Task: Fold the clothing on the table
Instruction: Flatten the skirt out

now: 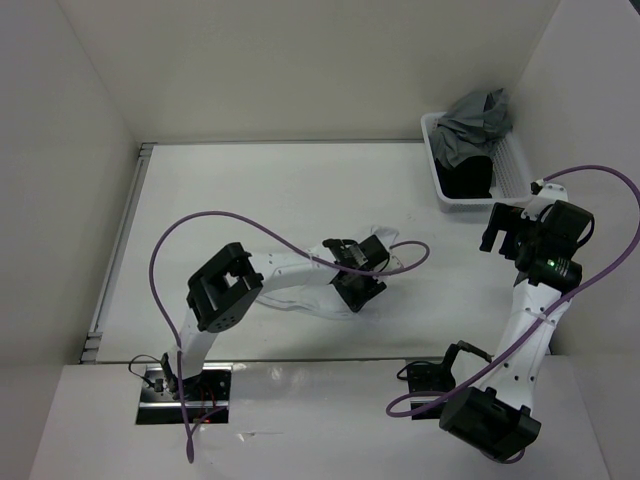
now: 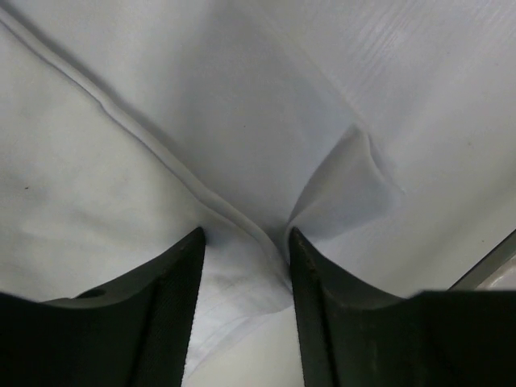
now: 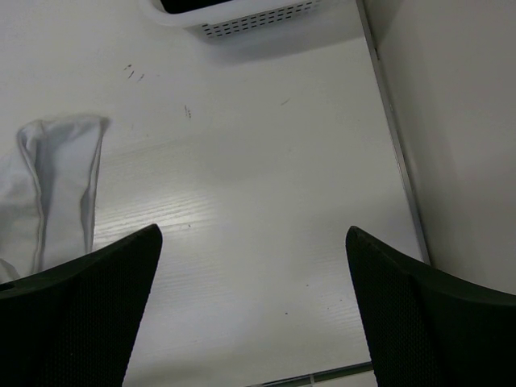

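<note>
Left fingers (image 2: 161,314) stand partly open astride a raised hem fold of the clothing (image 2: 242,121), evidently placed to pinch it; no firm hold is evident. Right fingers (image 3: 81,314) gape wide and empty, parked over the tabletop (image 3: 266,185) at right. The clothing is white, thin and creased, lying mid-tabletop toward the near edge.

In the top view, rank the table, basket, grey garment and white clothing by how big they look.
1. table
2. basket
3. grey garment
Unranked: clothing, partly hidden under the left arm and white on white.
</note>
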Controlling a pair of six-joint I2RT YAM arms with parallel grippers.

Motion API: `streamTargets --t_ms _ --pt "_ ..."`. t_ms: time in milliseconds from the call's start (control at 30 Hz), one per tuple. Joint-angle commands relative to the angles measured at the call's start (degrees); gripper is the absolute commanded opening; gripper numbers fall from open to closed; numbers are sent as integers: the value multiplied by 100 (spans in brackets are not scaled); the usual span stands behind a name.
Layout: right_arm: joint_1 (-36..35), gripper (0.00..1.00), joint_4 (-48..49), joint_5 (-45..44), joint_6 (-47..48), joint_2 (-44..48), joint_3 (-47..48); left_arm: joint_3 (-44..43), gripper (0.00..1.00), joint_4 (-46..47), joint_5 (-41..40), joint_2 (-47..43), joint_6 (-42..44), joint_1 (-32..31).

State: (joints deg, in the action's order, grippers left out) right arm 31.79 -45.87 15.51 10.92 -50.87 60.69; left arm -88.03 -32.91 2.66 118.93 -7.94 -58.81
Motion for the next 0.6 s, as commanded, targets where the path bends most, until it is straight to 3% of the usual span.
streamTargets --t_ms 0,167,567 --pt "46 99 254 49 -63 7 -22 -171 45 -32 -212 139 -84 1" --pt "46 99 254 49 -63 7 -74 -171 39 -93 -502 78 -84 -61" --pt "46 99 254 49 -63 7 -74 -329 41 -489 -1021 -222 -32 -114"
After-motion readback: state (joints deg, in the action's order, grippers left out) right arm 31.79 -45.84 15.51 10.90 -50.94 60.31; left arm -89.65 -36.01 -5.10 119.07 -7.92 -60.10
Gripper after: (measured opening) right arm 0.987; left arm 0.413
